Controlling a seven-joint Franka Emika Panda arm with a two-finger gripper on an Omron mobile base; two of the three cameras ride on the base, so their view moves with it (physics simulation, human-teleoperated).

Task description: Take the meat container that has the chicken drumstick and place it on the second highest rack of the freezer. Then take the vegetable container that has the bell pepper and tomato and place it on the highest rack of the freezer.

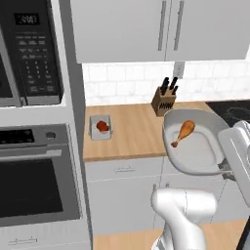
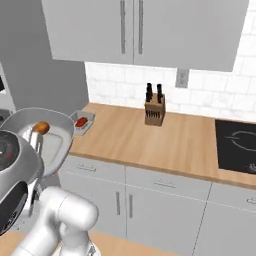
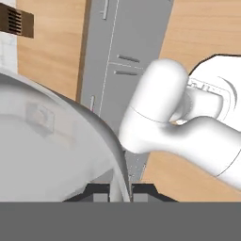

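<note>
Seen from the left base: meat container (image 1: 195,154), a pale grey tray, lifted in the air in front of the wooden counter (image 1: 136,132), tilted toward the camera, with the chicken drumstick (image 1: 184,132) lying inside near its upper part. Further left on the counter, just beside the oven column, a small tray with the bell pepper and tomato (image 1: 102,126) as one red spot. Knife block (image 1: 164,99) standing at the tiled wall. Seen from the right base: same container (image 2: 52,142) held up at the left edge, drumstick (image 2: 41,128) in it, vegetable tray (image 2: 82,122) behind on the counter, knife block (image 2: 154,109) further right, black cooktop (image 2: 237,146) at far right. Seen from the hand: gripper (image 3: 121,193) clenched on the thin rim of the container (image 3: 56,141), one dark finger on each side of the wall.
</note>
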